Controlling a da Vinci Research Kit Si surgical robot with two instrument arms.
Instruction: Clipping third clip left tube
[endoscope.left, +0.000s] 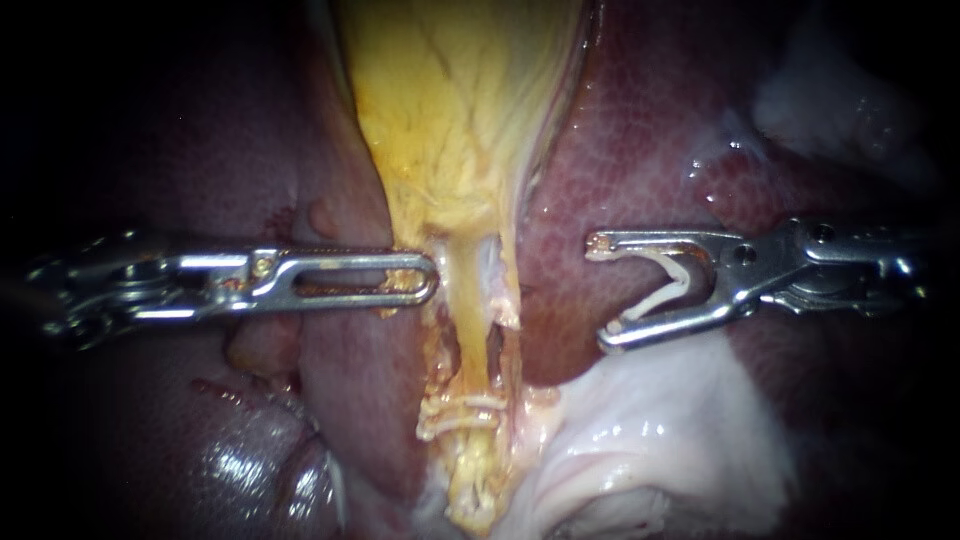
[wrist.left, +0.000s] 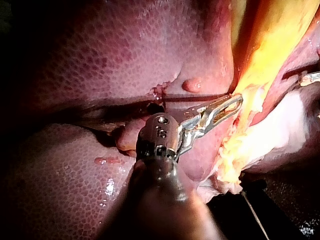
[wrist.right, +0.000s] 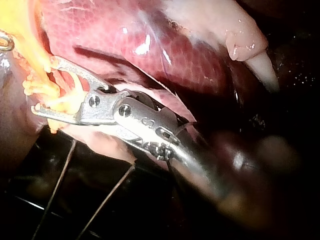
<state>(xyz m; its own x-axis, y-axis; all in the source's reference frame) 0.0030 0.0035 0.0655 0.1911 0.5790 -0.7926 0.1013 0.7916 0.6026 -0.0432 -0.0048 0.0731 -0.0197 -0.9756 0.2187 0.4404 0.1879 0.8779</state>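
The yellow gallbladder (endoscope.left: 450, 110) narrows to a neck and to the left tube (endoscope.left: 466, 335), a yellow strand with a paler strand beside it. Two white clips (endoscope.left: 462, 405) cross the tube low down. My left instrument (endoscope.left: 428, 280) comes in level, its slotted jaws shut on yellow tissue at the neck's left edge; the left wrist view shows that grip (wrist.left: 231, 104). My right instrument (endoscope.left: 605, 290) stands right of the tubes over the liver. Its jaws stand wide apart and hold a white clip (endoscope.left: 672, 285) between them, as the right wrist view (wrist.right: 45, 85) also shows.
Dark red liver (endoscope.left: 640, 150) lies on both sides of the gallbladder. Pale white tissue (endoscope.left: 660, 440) spreads under my right instrument. A shiny lobe (endoscope.left: 240, 460) sits below my left instrument. Thin dark threads (wrist.right: 55, 195) run under my right instrument's shaft.
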